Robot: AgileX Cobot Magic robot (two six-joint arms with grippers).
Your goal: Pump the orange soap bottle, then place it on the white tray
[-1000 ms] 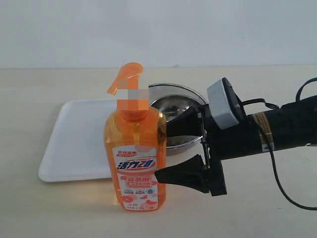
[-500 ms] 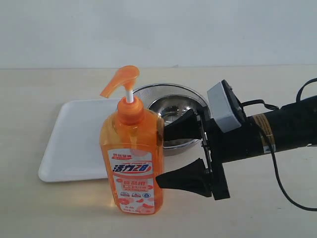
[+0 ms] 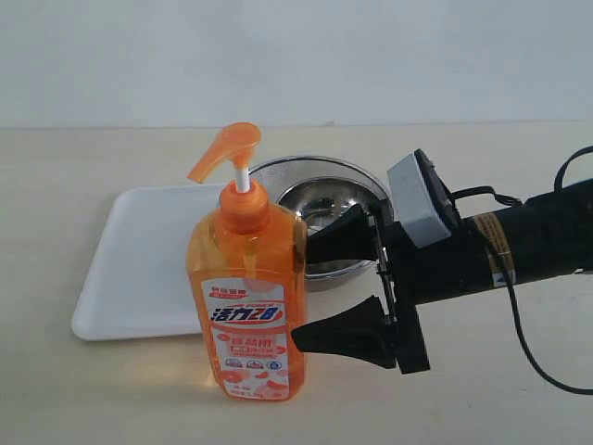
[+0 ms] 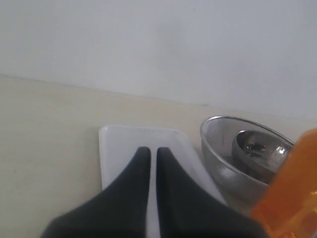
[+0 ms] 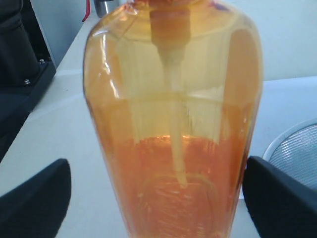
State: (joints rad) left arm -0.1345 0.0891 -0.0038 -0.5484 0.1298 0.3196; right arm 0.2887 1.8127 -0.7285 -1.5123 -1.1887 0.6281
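Orange soap bottle (image 3: pixel 246 297) upright gripped between part-shut right fingers (image 3: pixel 347 332), left fingers (image 4: pixel 130 191) closed on nothing

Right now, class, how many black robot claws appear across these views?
2. The right claw straddles the tall translucent orange soap bottle; the left claw shows only in its wrist view, before the flat white plastic tray.
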